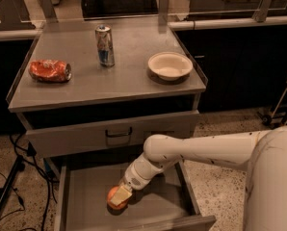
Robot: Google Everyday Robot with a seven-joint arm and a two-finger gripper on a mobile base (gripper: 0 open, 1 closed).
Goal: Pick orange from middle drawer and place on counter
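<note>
Grasp step. Pincer (120, 199) is low in the open middle drawer (85, 191), below the bench's front edge, right on the orange (111, 195); it has clamped. Next move needs a firm grip, a lift and a pull back clear of the shut drawer front (110, 134) and the bench (85, 85) lip. Open room lies mid front edge, between the crushed red can by the left edge and the bowl (170, 65) by the right edge. The other can (104, 44) stands further back.

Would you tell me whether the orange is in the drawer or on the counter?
In the drawer: the orange is held just above its floor, with the gripper on it.
</note>
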